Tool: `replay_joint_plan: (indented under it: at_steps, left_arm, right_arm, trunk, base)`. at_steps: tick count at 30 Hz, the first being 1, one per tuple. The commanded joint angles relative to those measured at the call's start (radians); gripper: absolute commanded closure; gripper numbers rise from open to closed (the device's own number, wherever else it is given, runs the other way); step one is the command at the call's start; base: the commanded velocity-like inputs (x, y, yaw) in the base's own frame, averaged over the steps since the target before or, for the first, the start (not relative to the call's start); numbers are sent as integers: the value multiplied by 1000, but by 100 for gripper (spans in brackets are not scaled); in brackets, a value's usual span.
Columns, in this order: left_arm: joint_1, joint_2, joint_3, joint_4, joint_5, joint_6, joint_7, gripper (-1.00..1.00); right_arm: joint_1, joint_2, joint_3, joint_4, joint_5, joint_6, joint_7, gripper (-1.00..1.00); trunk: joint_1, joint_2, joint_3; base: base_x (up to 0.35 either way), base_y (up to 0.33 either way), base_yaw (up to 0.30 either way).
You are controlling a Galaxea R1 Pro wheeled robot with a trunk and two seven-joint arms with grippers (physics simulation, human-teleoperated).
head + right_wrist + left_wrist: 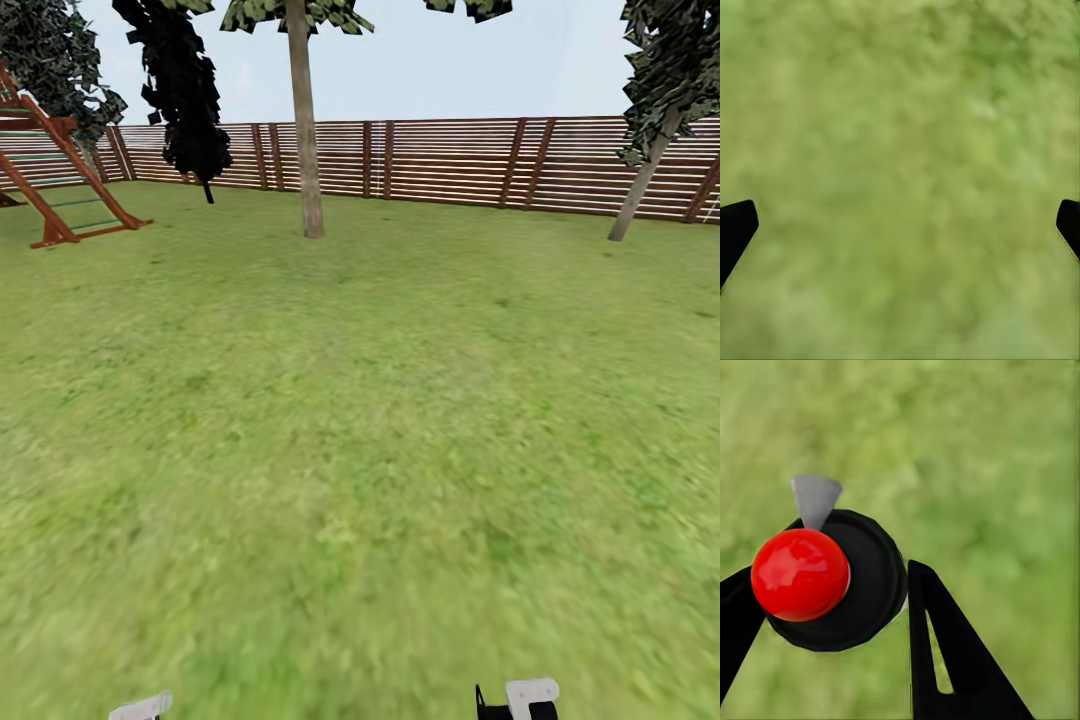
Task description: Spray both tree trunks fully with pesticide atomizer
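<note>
In the left wrist view the pesticide atomizer [866, 585], a round black body with a glossy red top [799, 574] and a grey nozzle, sits between my left gripper's [825, 577] black fingers, which are shut on it over the grass. My right gripper [905, 214] is open above bare lawn, its fingertips far apart. In the head view one tree with a pale upright tree trunk [305, 150] stands far ahead near the fence. A second pale, leaning trunk [638, 190] stands at the far right.
A reddish-brown slat fence [450, 160] closes the back of the lawn. A wooden climbing frame [60, 180] stands at the far left, beside a near-black narrow tree [185, 100]. Open grass [360, 450] stretches from me to the trees.
</note>
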Motion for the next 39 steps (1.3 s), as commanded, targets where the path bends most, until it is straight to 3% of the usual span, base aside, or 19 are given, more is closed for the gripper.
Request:
replay_joint_plan:
  at_steps: [1,39]
  left_arm:
    - [-1,0,-9,0,8,-3,2,100]
    - [0,0,-9,1,7,-3,2,100]
  right_arm:
    - [0,0,9,0,-8,-2,-3,-100]
    - [-1,0,9,0,-8,-2,-3,-100]
  trunk:
    - [0,0,-1]
    - [0,0,-1]
  base:
    - [339,0,0]
    - [339,0,0]
